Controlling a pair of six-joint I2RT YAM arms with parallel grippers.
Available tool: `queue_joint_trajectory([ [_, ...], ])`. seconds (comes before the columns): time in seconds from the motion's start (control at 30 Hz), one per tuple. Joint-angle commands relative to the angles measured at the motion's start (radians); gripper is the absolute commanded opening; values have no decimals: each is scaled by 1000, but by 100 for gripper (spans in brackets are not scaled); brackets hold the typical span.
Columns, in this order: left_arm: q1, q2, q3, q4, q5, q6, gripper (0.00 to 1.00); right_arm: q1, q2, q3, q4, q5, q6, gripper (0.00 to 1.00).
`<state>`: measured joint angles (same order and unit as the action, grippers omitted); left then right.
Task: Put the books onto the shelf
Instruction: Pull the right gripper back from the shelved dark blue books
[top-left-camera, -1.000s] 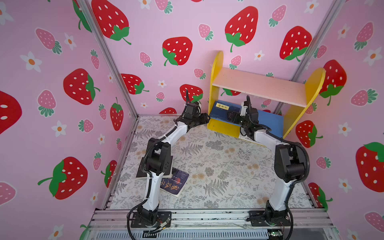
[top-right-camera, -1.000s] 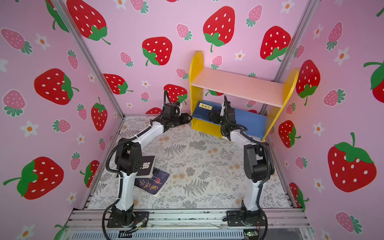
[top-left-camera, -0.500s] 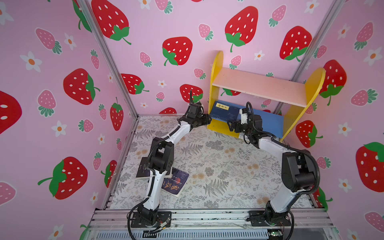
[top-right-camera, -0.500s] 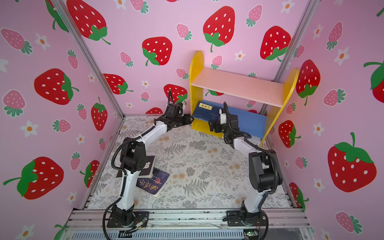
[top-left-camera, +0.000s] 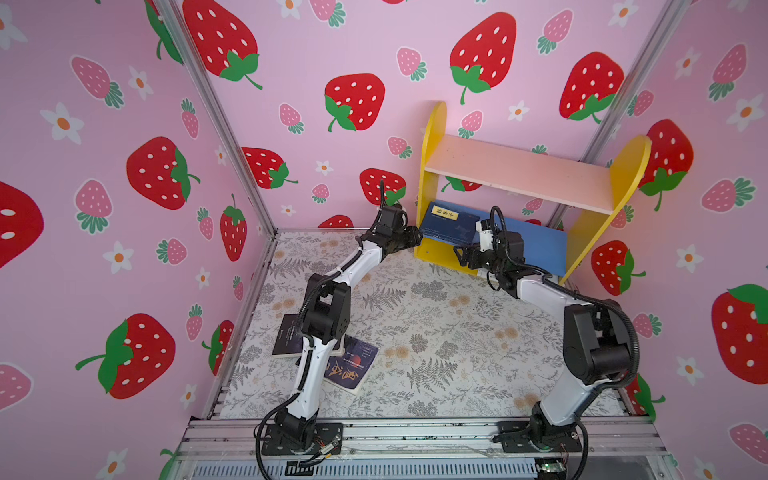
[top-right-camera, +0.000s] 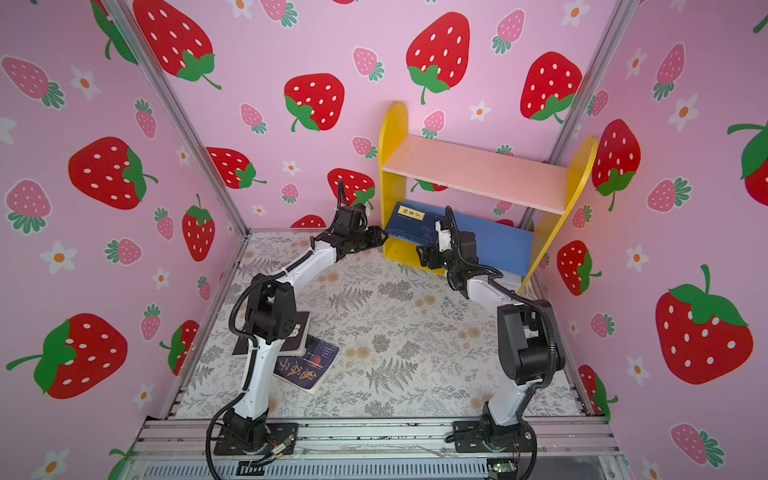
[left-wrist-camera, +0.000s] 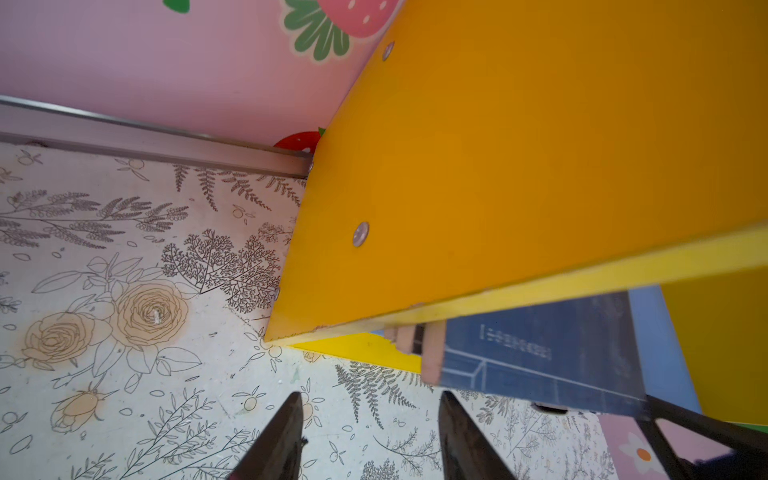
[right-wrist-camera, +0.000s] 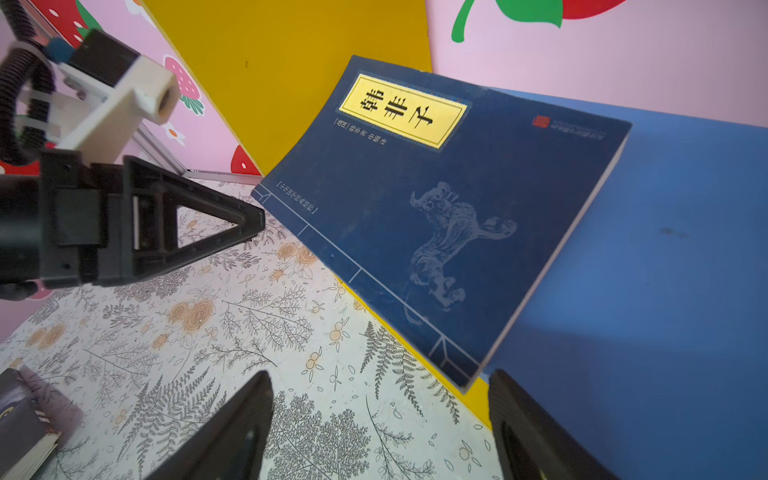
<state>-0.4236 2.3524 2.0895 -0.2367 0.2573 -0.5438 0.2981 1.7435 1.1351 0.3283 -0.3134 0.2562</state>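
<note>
I am looking at my two white-and-black arms reaching toward a small wooden shelf (top-left-camera: 432, 137) (top-right-camera: 390, 137). It has yellow round-topped side panels, a pale pink upper board (top-left-camera: 519, 170) and a blue lower board (top-left-camera: 544, 249). It stands in the back corner of a booth papered with pink strawberry print.

A thin navy book (top-left-camera: 446, 226) (top-right-camera: 411, 226) (right-wrist-camera: 436, 216) with a yellow title label lies cover-up at the left end of the blue lower board, next to the yellow side panel. It sits askew, with its spine edge jutting past the front of the board.

The left gripper (top-left-camera: 417, 239) (left-wrist-camera: 370, 409) sits just beside that jutting corner, outside the yellow panel. Its claw is spread, with only floor between the fingers.

The right gripper (top-left-camera: 462, 259) (right-wrist-camera: 378, 384) hovers in front of the shelf. Its claw is spread wide and pinches nothing, and the book's near corner lies just beyond the fingertips.

A dark book with large gold characters (top-left-camera: 351, 370) (top-right-camera: 307, 365) and a second dark book (top-left-camera: 286, 338) overlap on the grey floral floor mat (top-left-camera: 436, 332). They lie beside the left arm's base, well apart from the shelf.
</note>
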Motion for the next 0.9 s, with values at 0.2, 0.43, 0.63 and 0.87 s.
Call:
queue_joint_trajectory([
  [0.2, -6, -4, 12, 55, -27, -22, 53, -5, 23, 20, 9, 5, -25, 76],
  [0.43, -5, 10, 36, 76, -26, -55, 52, -5, 40, 25, 8, 25, -25, 71],
  [0.63, -4, 20, 37, 83, -30, -78, 50, -5, 57, 41, 13, 37, -17, 66],
  [0.87, 1, 3, 7, 96, -39, -86, 49, -5, 71, 66, 20, 62, -7, 60],
])
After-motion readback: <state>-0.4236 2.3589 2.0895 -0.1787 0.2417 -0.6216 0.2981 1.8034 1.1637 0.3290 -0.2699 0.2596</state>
